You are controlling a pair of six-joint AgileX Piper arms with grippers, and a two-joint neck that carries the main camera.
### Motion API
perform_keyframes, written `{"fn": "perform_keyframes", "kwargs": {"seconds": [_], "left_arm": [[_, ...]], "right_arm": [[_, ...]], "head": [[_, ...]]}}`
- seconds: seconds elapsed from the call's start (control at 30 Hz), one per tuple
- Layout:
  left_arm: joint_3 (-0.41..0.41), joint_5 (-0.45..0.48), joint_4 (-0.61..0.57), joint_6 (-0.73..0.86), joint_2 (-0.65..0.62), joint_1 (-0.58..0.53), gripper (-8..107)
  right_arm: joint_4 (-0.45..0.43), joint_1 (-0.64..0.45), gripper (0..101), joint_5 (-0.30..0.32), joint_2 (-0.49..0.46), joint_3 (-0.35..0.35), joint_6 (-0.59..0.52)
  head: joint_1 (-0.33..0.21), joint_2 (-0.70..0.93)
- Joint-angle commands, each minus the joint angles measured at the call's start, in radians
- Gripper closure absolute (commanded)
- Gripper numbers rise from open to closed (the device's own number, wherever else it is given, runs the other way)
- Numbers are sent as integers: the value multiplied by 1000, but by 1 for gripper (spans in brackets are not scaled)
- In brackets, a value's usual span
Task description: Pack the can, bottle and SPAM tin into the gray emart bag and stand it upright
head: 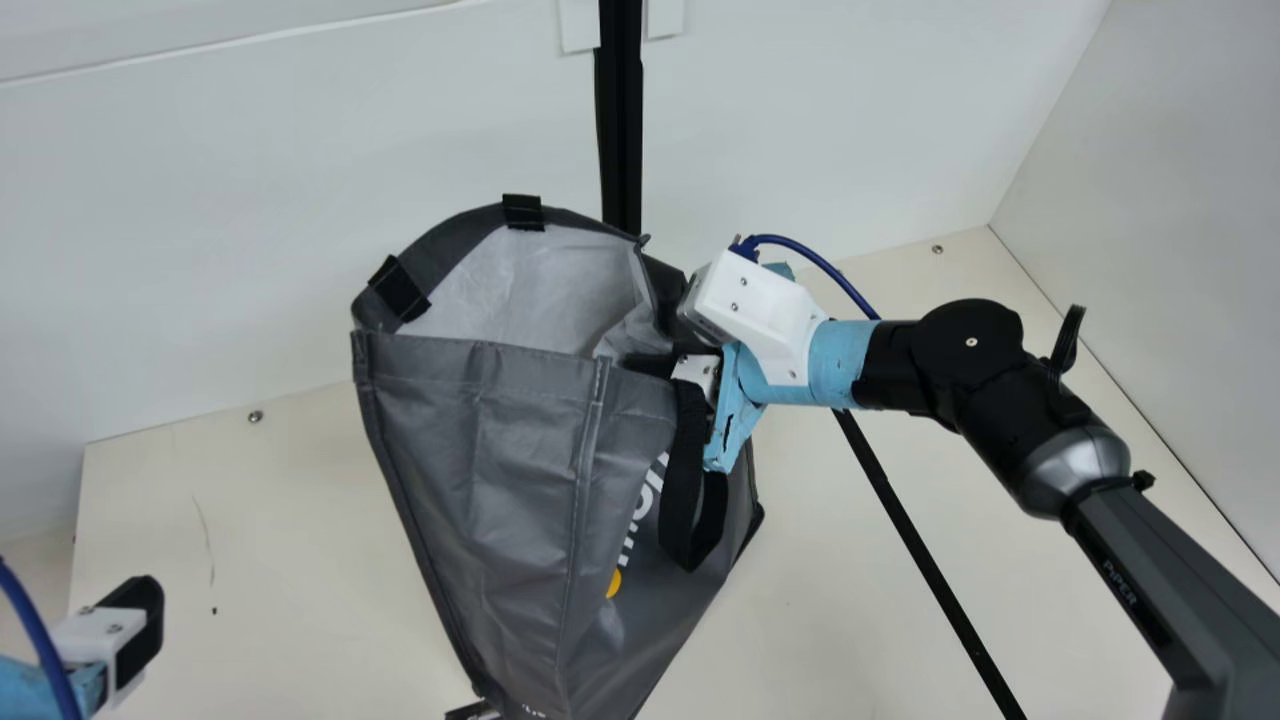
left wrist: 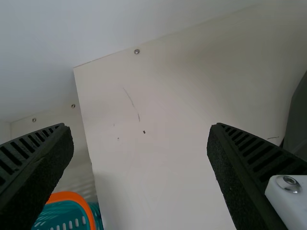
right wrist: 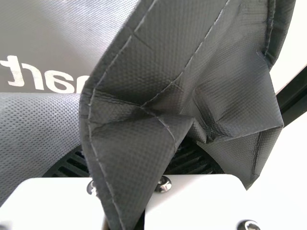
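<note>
So, in your main view the gray emart bag [head: 480,500] was mid-table [head: 850,620], mouth up and pretty wide, base down toward the near edge. Its long axis, mouth to base, ran top to bottom of that view, drifting a bit right on the way down. The printed panel faced lower right, with a black handle [head: 690,500] drooping over it. Couldn't tell you if the base was taking any weight, tbh.

Your right gripper [head: 697,372] was clamped on the bag near the rim, on the side nearer its own arm, and the right wrist view had a fold of fabric running between the fingers. Your left gripper [head: 125,635] was off to the bag's left, and in its wrist view that left gripper [left wrist: 138,129] had its fingers wide apart, nothing between them. An orange-rimmed teal basket [left wrist: 72,195] sat past one finger.
</note>
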Motion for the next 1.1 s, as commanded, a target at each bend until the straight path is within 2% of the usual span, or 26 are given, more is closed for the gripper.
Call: {"fn": "perform_keyframes", "kwargs": {"seconds": [0.0, 0.1, 0.17, 0.33, 0.57, 1.07], "left_arm": [[0, 0, 0, 0, 0, 0, 9], [0, 0, 0, 0, 0, 0, 9], [0, 0, 0, 0, 0, 0, 9], [0, 0, 0, 0, 0, 0, 9], [0, 0, 0, 0, 0, 0, 9], [0, 0, 0, 0, 0, 0, 9]], "right_arm": [[0, 0, 101, 0, 0, 0, 0], [0, 0, 101, 0, 0, 0, 0], [-25, 7, 101, 3, -31, 4, 39], [-64, -5, 101, -7, -45, -27, 79], [-121, -35, 101, -38, -71, -67, 156], [-227, -107, 101, -114, -102, -98, 336]], "head": [[-23, -1], [-23, -1], [-23, -1], [-23, -1], [-23, -1], [-23, -1]]}}
